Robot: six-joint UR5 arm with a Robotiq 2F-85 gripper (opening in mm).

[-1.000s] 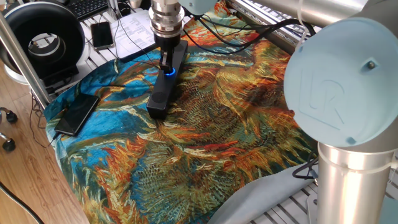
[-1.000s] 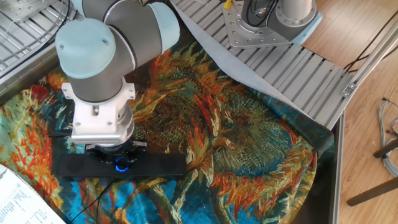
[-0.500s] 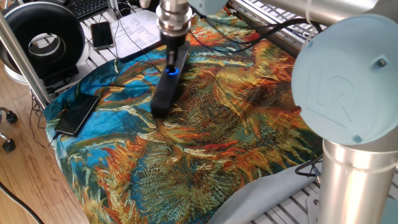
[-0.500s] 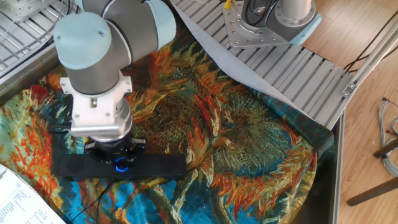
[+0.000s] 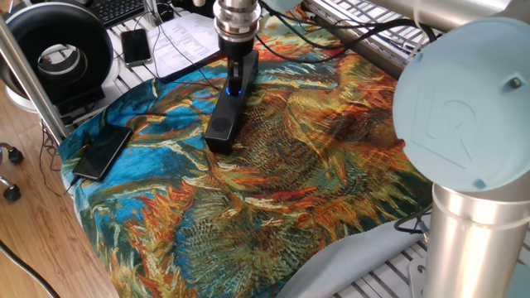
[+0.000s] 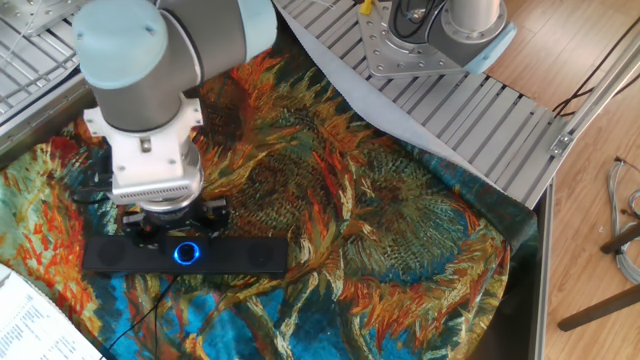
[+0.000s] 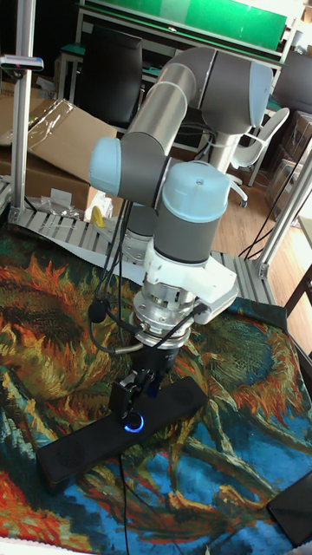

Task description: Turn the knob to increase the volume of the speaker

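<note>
Matte-black speaker (image 6: 185, 255) lies flat on the sunflower-print cloth (image 6: 400, 230), long axis running roughly 9 to 3 in the other fixed view. The knob (image 6: 186, 252), ringed in blue light, sits on its top face at the centre; the ring shows whole there. Gripper (image 7: 137, 384) hangs nose-down just at the knob's 12 o'clock side, fingertips close above the bar. In the tall fixed view the dark fingers (image 7: 122, 392) stand right beside the glow. Cannot tell whether they touch the knob; the jaws stand wide open. Vertical approach suits a top-mounted dial: wrist rotation would turn it directly. A thin cable (image 6: 140, 320) trails from the speaker toward 7 o'clock. In one fixed view, a flat black phone (image 5: 103, 151) lies at the cloth's 9 o'clock edge, well apart.
</note>
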